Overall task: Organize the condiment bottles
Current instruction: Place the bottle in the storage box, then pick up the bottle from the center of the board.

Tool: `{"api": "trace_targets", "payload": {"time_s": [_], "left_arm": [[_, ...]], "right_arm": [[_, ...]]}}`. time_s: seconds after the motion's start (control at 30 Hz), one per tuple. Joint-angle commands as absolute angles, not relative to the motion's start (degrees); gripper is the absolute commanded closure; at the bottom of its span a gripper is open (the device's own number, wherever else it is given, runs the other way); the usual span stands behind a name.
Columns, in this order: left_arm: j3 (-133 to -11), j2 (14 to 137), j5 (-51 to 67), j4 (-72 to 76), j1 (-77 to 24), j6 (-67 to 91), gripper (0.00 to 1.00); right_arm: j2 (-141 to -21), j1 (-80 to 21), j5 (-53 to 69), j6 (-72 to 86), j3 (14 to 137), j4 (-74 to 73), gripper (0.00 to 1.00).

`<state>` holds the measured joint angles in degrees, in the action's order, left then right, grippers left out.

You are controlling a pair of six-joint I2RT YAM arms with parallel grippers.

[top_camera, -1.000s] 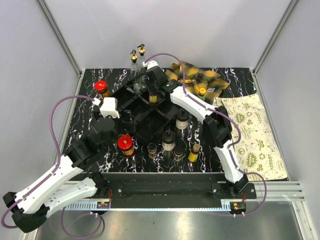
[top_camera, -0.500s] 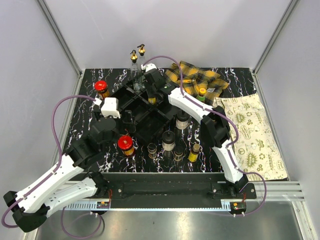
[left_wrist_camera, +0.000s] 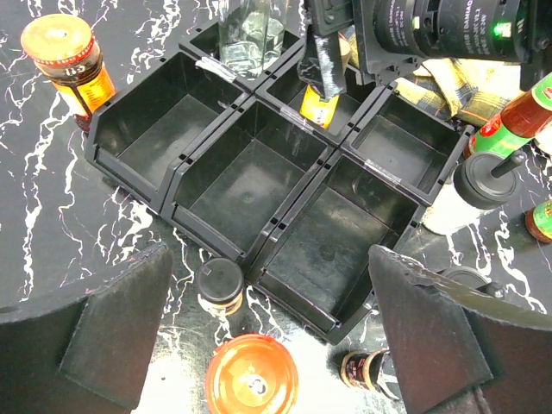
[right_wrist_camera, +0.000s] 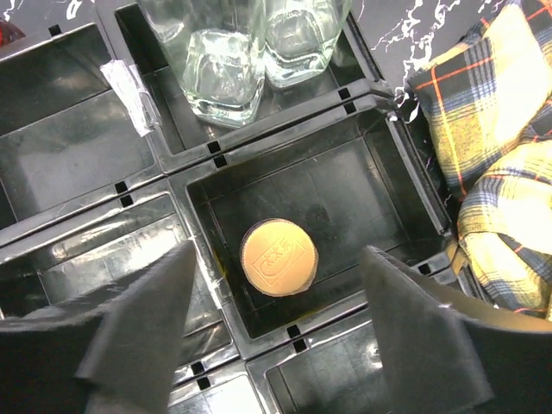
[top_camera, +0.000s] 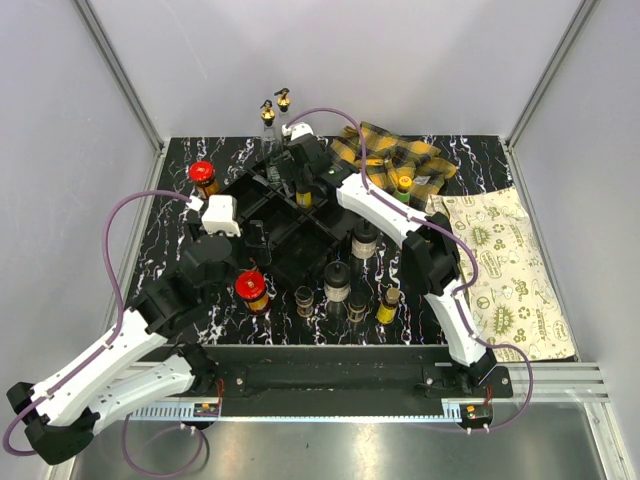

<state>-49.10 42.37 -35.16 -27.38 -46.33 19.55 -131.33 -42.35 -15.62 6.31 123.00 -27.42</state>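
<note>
My right claw (right_wrist_camera: 278, 259) hangs spread wide over a yellow-capped bottle (left_wrist_camera: 320, 105) standing in a far bin of the black plastic tray (right_wrist_camera: 259, 147). Its round cap bears a stamp I can't read. Two clear square glass bottles (right_wrist_camera: 226, 78) fill the bin beyond, with plaid cloth (right_wrist_camera: 500, 129) bunched to the right. My left claw (left_wrist_camera: 272, 293) gapes too, holding nothing. A red-lidded jar (left_wrist_camera: 251, 375) stands by the tray on the marbled tabletop (left_wrist_camera: 34, 216).

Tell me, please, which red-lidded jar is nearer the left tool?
The red-lidded jar in front of the black tray, right by the left tool; the other jar stands by the tray's far-left corner.
</note>
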Motion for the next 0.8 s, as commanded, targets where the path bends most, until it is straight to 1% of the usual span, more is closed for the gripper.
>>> {"api": "trace_targets", "payload": {"time_s": [0.0, 0.03, 0.1, 0.2, 0.3, 0.4, 0.43, 0.5, 0.53, 0.57, 0.63, 0.77], "left_arm": [[-49.57, 41.57, -36.65, -25.84, -46.06, 20.04, 0.01], [-49.66, 41.49, -36.65, -25.93, -46.05, 20.04, 0.01], [-49.92, 41.22, -36.65, -26.28, -46.05, 19.86, 0.01], [-50.36, 40.70, -35.95, -26.54, -46.06, 19.69, 0.01], [-50.54, 40.34, -35.59, -26.81, -46.05, 19.78, 0.01], [-50.63, 40.43, -35.16, -27.16, -46.05, 20.21, 0.01], [-50.45, 40.52, -35.07, -27.16, -46.05, 20.30, 0.01], [-50.27, 40.87, -34.81, -27.25, -46.05, 20.65, 0.01], [-50.01, 41.04, -34.98, -27.33, -46.14, 20.74, 0.01], [-49.84, 41.57, -35.24, -27.60, -46.06, 21.09, 0.01], [-49.66, 42.36, -35.16, -27.95, -46.06, 21.88, 0.01], [-48.52, 44.29, -34.37, -28.04, -46.05, 23.64, 0.01]], "right_arm": [[-130.43, -42.98, -16.00, 6.33, 126.91, -27.68, 0.09], [-130.17, -42.98, -15.56, 6.50, 127.18, -28.29, 0.08], [-128.94, -42.98, -15.38, 6.76, 129.10, -30.49, 0.01], [-125.78, -42.98, -16.26, 7.82, 131.04, -34.97, 0.00], [-119.81, -42.98, -17.84, 9.05, 127.81, -36.74, 0.00], [-111.91, -42.98, -17.93, 10.89, 120.34, -37.70, 0.00], [-109.71, -42.98, -17.58, 12.03, 115.54, -38.05, 0.00], [-103.12, -42.98, -17.32, 13.53, 110.24, -38.41, 0.00], [-100.83, -42.98, -17.14, 15.01, 104.82, -38.76, 0.00], [-96.37, -42.98, -17.05, 15.90, 102.16, -39.02, 0.00], [-92.13, -42.98, -16.44, 18.09, 94.97, -40.42, 0.00], [-80.72, -42.98, -15.91, 21.61, 84.39, -42.88, 0.00]]}}
